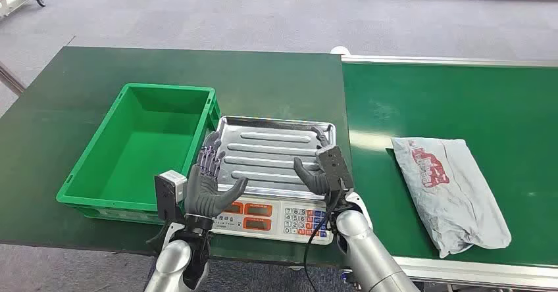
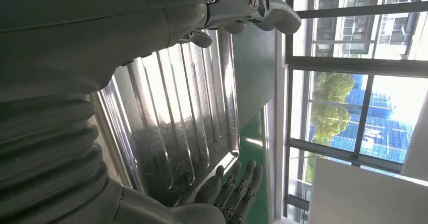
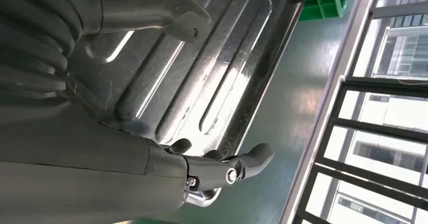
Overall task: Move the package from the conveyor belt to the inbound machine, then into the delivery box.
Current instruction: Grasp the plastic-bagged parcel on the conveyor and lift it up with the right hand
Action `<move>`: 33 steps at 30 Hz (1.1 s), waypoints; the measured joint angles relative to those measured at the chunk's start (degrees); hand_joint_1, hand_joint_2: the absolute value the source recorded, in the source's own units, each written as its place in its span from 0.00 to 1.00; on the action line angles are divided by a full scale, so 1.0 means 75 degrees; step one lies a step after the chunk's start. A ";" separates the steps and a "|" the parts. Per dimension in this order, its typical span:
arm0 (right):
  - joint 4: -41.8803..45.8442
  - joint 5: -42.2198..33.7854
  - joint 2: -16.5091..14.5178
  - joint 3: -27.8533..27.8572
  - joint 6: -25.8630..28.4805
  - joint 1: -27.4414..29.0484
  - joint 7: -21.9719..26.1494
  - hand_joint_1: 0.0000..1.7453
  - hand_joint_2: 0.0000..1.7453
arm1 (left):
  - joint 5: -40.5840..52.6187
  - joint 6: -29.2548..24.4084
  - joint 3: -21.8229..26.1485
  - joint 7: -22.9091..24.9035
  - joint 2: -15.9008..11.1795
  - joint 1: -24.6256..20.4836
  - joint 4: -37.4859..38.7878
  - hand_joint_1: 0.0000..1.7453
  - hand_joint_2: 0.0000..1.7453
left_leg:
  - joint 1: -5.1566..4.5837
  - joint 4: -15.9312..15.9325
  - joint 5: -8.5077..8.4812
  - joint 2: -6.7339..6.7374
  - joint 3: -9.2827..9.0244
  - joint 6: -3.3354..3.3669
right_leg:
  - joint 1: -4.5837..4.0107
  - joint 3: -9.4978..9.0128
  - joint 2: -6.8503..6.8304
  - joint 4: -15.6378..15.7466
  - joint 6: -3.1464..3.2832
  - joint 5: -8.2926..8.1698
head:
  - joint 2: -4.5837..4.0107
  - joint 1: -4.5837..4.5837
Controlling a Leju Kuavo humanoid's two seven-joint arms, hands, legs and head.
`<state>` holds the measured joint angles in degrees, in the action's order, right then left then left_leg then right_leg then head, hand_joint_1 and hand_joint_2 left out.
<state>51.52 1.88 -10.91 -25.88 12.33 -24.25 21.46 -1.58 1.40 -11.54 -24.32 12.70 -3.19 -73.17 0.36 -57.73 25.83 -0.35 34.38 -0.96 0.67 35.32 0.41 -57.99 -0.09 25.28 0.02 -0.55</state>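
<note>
The grey plastic package [image 1: 451,190] with red print lies flat on the green conveyor belt [image 1: 447,101] at the right. The inbound machine is a scale with a keypad [image 1: 276,219] and a bare ribbed steel tray [image 1: 276,150]. Both hands hover over the tray's near edge. My left hand [image 1: 209,183] is at the near-left corner, fingers spread, palm turned inward, holding nothing. My right hand [image 1: 316,173] is at the near-right corner, also spread and holding nothing, well short of the package. Each wrist view shows the tray [image 2: 186,108] [image 3: 212,82] between a thumb and fingers held apart.
An empty green delivery box [image 1: 92,167] stands left of the scale on the dark green table [image 1: 59,108]. The belt's white side rail [image 1: 460,269] runs along its near edge. Grey floor lies beyond the table.
</note>
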 joint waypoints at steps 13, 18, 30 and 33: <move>0.0316 0.1605 0.0530 0.0952 0.0565 0.0281 -0.0717 0.00 1.00 | 0.0085 0.0122 0.0248 0.0117 0.0000 0.0354 -0.0448 0.00 1.00 | -0.0001 -0.0001 0.0003 -0.0009 0.0001 0.0005 | 0.0005 -0.0002 -0.0004 0.0000 -0.0005 0.0003 | 0.0000 0.0000; 0.0425 0.2219 0.0892 0.1817 0.0750 0.0375 -0.0929 0.00 1.00 | 0.0092 0.0189 0.0259 0.0137 0.0000 0.0358 -0.0512 0.00 1.00 | -0.0006 -0.0001 0.0004 -0.0007 -0.0004 0.0007 | 0.0015 -0.0002 -0.0005 0.0001 -0.0008 0.0002 | 0.0000 0.0001; 0.0423 0.3173 0.1410 0.3371 0.1372 0.0740 -0.1215 0.00 1.00 | 0.0076 0.0227 0.0302 0.0147 0.0000 0.0318 -0.0517 0.00 1.00 | -0.0009 -0.0001 0.0006 -0.0006 -0.0003 0.0008 | 0.0015 -0.0001 -0.0001 0.0001 -0.0009 0.0003 | 0.0000 0.0000; 0.0422 0.3205 0.1442 0.3526 0.1373 0.0770 -0.1215 0.00 1.00 | 0.0074 0.0227 0.0302 0.0151 0.0000 0.0296 -0.0517 0.00 1.00 | -0.0009 -0.0001 0.0006 -0.0006 -0.0003 0.0008 | 0.0015 -0.0001 0.0000 0.0001 -0.0009 0.0003 | 0.0000 0.0000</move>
<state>54.68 25.92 -0.09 0.56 22.62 -18.48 12.35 -1.03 3.10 -9.27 -23.18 12.70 -0.96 -77.05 0.30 -57.74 25.88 -0.40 34.36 -0.90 0.78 35.32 0.41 -57.98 -0.16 25.30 0.02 -0.55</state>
